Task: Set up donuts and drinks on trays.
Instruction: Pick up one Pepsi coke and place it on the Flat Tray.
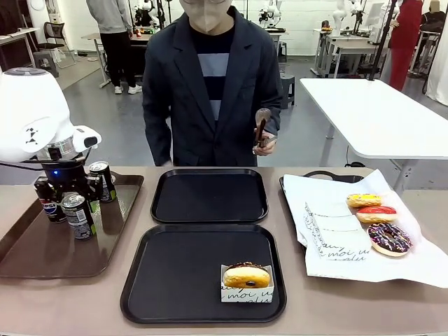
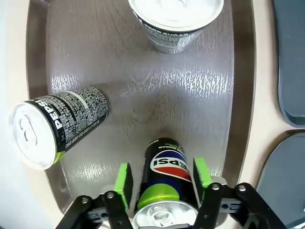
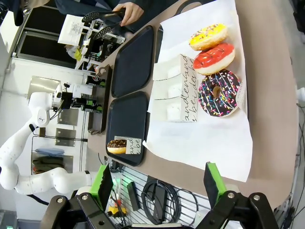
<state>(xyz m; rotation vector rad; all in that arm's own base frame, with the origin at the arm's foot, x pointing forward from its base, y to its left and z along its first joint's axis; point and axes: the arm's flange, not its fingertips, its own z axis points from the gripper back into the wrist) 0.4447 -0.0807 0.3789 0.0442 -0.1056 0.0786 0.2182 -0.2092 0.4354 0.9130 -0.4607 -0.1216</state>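
Observation:
My left gripper (image 1: 73, 203) is open, its green pads on either side of an upright Pepsi can (image 2: 164, 183) on the brown tray (image 1: 42, 255). Two more cans (image 1: 102, 180) (image 1: 47, 203) stand close by. A donut in a printed sleeve (image 1: 246, 276) lies at the front right of the near black tray (image 1: 175, 280). The far black tray (image 1: 210, 197) is bare. Yellow (image 1: 364, 200), red (image 1: 376, 213) and chocolate sprinkled (image 1: 389, 239) donuts sit on white paper. My right gripper (image 3: 157, 183) hangs open above the table's right end.
A person stands at the far side holding tongs (image 1: 262, 129) above the table. Empty printed sleeves (image 1: 336, 234) lie on the white paper (image 1: 329, 266) lining the tray at the right. The brown tray's raised rim (image 2: 243, 95) runs close beside the flanked can.

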